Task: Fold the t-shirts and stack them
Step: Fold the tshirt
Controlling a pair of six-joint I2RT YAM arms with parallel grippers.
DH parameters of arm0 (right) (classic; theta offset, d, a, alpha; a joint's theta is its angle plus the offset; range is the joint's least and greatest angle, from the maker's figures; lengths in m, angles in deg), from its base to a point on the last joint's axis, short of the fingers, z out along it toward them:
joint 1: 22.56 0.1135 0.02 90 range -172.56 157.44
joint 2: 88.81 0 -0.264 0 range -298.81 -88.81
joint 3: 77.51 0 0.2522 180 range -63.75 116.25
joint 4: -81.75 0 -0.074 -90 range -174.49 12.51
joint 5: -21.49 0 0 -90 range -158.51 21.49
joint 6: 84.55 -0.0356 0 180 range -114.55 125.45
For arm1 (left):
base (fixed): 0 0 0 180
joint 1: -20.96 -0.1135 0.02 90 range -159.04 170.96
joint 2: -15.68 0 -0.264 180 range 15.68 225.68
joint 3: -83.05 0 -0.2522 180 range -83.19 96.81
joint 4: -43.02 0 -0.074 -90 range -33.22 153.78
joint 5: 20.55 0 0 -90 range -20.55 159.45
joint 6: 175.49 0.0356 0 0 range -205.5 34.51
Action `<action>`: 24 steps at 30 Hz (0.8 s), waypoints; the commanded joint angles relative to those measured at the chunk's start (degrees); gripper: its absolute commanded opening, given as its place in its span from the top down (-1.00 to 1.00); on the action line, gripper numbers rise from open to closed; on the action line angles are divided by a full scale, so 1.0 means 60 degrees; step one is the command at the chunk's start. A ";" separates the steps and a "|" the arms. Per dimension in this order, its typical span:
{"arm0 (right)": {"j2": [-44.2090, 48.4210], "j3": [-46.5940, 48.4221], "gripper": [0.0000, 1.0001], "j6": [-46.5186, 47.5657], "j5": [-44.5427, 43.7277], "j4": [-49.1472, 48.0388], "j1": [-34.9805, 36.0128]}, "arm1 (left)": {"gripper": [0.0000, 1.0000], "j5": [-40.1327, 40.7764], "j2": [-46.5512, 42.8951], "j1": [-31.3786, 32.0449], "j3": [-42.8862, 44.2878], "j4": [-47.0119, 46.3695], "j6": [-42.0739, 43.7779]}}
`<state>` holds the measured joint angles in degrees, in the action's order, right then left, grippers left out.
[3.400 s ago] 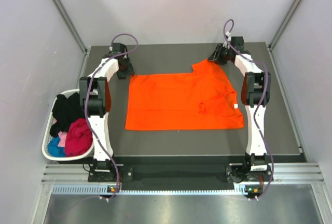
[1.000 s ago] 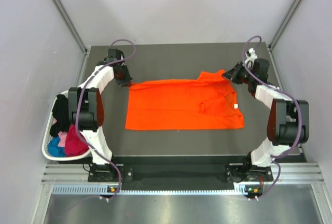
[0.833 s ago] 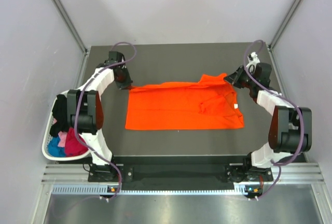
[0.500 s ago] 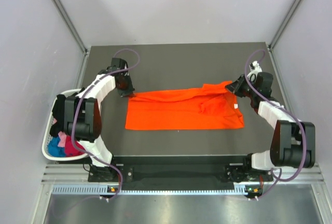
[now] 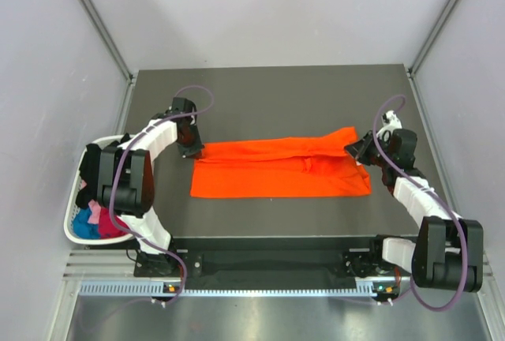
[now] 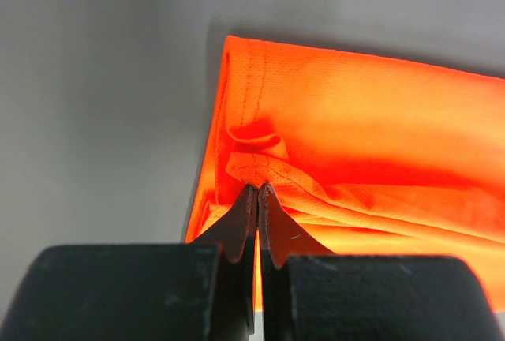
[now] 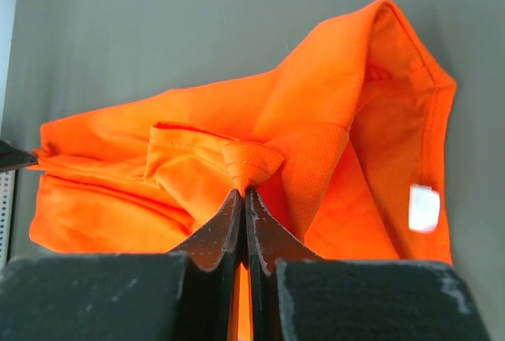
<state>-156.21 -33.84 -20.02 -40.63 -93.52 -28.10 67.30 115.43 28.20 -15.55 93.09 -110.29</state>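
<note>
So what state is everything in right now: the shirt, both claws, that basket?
orange t-shirt: partly folded, far edge drawn over the rest.
left gripper: shut on the orange t-shirt.
right gripper: shut on the orange t-shirt.
basket: holds crumpled clothes, unfolded.

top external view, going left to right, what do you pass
white basket → left gripper → orange t-shirt → right gripper

Left hand [image 6: 257,189] and right hand [image 7: 243,192] (both tightly shut), wide apart.
</note>
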 commanded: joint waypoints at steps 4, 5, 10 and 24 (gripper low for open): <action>0.0363 -0.0736 1.00 -0.0046 -0.0047 -0.0557 -0.0131 | 1.00 0.0666 -0.0232 0.0140 -0.0286 -0.0134 -0.0057; 0.0407 -0.0882 1.00 -0.0119 -0.0047 -0.0661 -0.0117 | 1.00 0.0710 -0.0232 0.0198 -0.0286 -0.0164 -0.0057; 0.0612 -0.1527 1.00 -0.0339 0.0012 -0.1042 -0.0117 | 1.00 0.1031 -0.0218 0.0257 -0.0141 -0.0237 -0.0145; 0.0906 -0.1879 1.00 -0.0383 -0.0252 -0.1175 -0.0117 | 1.00 0.1618 -0.0965 0.0257 -0.0124 -0.1131 -0.0378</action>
<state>-152.19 -44.33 -22.66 -41.55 -97.20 -28.10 74.49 113.35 29.71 -15.86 89.31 -111.43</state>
